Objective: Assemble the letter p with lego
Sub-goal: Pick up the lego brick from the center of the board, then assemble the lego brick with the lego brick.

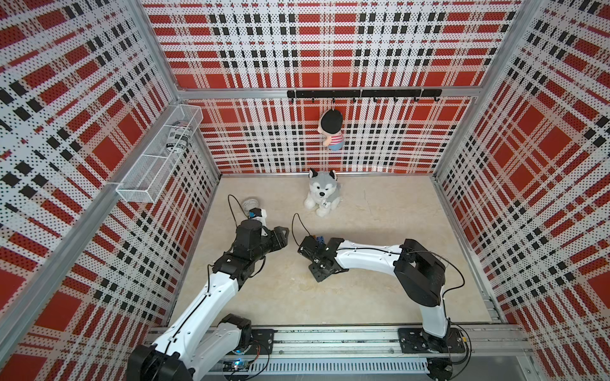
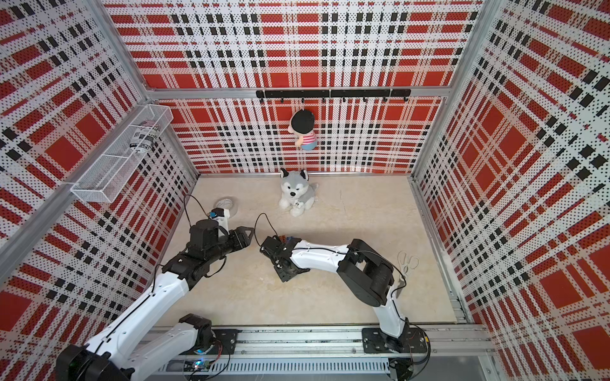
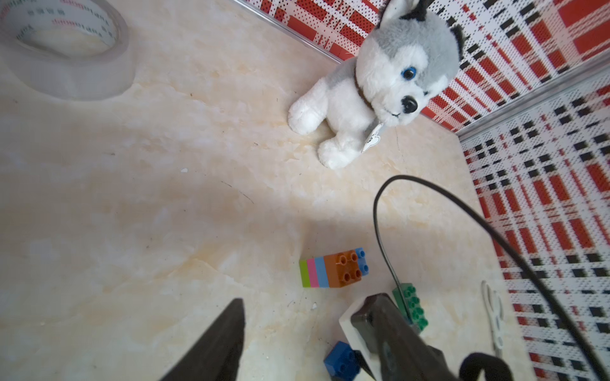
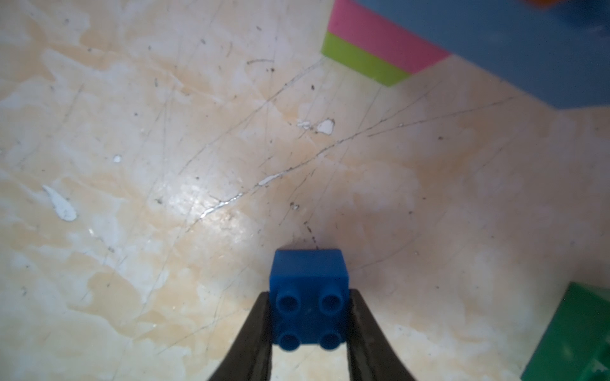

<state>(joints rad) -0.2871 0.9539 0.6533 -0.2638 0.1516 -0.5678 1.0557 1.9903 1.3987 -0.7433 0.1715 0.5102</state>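
Stack (image 3: pixel 330 272) upright; right jaws clamped on dark blue brick (image 4: pixel 308 283); left jaws apart, empty.

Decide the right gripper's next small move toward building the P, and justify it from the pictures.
Probably lift the dark blue brick slightly off the table: the right gripper is shut on its sides, and the stack standing nearby shows bare light blue studs beside the orange brick.
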